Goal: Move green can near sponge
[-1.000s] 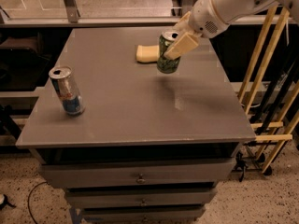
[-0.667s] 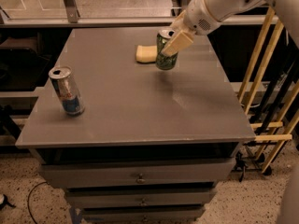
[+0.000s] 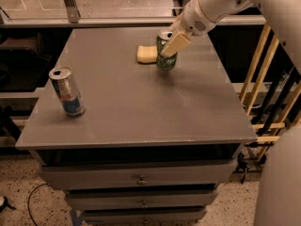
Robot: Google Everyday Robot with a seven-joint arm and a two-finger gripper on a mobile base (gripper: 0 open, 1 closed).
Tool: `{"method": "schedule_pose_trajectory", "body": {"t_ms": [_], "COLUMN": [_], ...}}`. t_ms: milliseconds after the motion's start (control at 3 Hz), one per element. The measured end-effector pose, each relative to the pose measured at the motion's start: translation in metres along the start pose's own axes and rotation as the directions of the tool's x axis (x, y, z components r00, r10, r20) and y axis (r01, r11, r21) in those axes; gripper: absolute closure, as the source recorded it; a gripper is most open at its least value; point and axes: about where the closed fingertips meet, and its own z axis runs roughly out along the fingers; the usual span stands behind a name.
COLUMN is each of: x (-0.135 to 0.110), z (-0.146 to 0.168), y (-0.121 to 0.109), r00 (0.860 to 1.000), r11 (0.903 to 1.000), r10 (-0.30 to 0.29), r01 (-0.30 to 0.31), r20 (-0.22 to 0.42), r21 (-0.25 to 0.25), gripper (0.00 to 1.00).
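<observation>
The green can (image 3: 165,62) stands upright at the far middle of the grey table (image 3: 141,112), just right of the pale yellow sponge (image 3: 146,54), with no gap showing between them. My gripper (image 3: 168,48) reaches in from the upper right and is shut on the green can. One cream finger (image 3: 175,44) lies across the can's front and upper right side. The other finger is hidden behind the can. The can's base looks to be at or just above the tabletop.
A slimmer silver-and-blue can (image 3: 68,92) stands near the table's left edge. Drawers (image 3: 141,179) are below the tabletop. Wooden slats (image 3: 263,93) stand to the right of the table. A glass rail (image 3: 70,4) runs behind it.
My gripper has carried the green can a little to the left, closer to the sponge. The sponge and the silver-and-blue can have not moved.
</observation>
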Motion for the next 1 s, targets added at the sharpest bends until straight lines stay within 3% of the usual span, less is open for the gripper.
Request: {"method": "schedule_pose_trajectory", "body": {"t_ms": [333, 1000], "x": [0.0072, 0.0076], "z": [0.014, 0.0212], "y": [-0.0038, -0.0023], "r00": [1.0, 1.0], "r11": [0.9997, 0.9994], "r10": [0.009, 0.01], "r01": [-0.01, -0.01], "r20": [-0.016, -0.017], "r21": [-0.021, -0.033], "gripper": [1.0, 0.58]}}
